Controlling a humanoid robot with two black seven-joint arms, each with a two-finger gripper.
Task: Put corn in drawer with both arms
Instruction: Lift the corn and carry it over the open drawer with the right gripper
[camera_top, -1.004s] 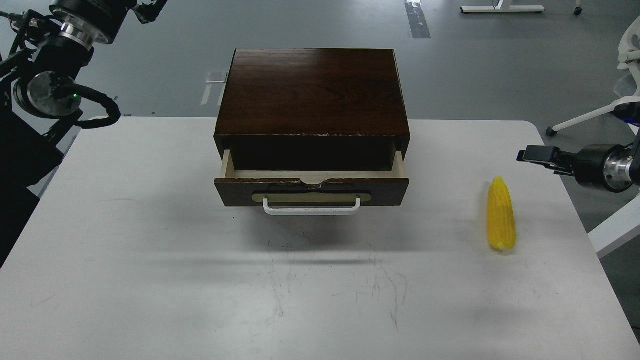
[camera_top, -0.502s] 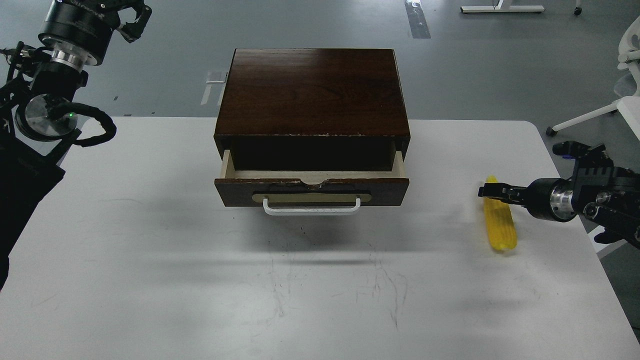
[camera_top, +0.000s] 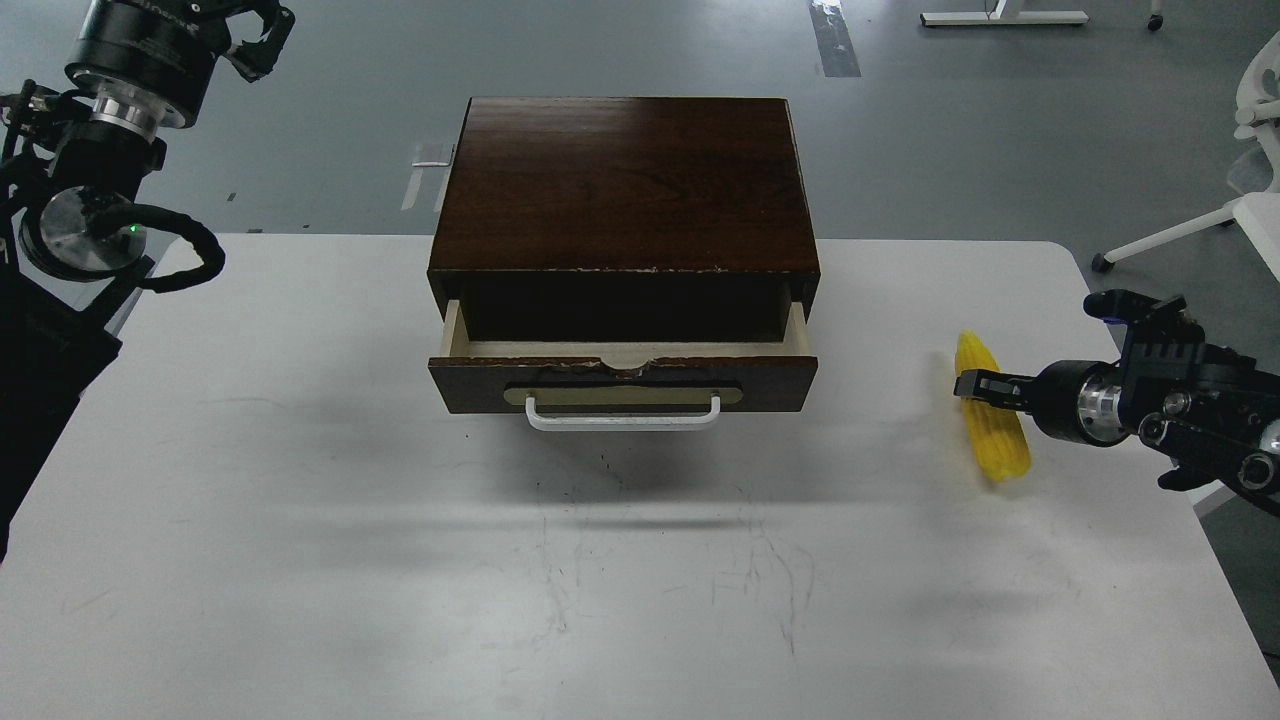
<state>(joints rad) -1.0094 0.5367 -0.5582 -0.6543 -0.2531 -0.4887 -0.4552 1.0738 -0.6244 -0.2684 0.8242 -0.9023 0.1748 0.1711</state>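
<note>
The yellow corn (camera_top: 990, 440) is at the right side of the white table (camera_top: 300, 520), tilted with its pointed end away from me and looking slightly blurred. My right gripper (camera_top: 975, 385) comes in from the right and is closed across the cob's upper half. The drawer (camera_top: 625, 385) of the dark brown wooden box (camera_top: 625, 180) is pulled partly open, showing pale inner sides and a white bar handle (camera_top: 622, 415). My left gripper (camera_top: 258, 25) is raised at the top left, far from the box, partly cut off by the view's edge.
The box stands at the table's back middle. The left arm's looping cable (camera_top: 180, 255) hangs over the table's back left corner. A white office chair (camera_top: 1250, 150) stands on the grey floor beyond the table's right edge.
My right gripper came down and left onto the corn and closed on it. The corn has shifted up and left and tilted. My left arm drew back slightly to the left.
</note>
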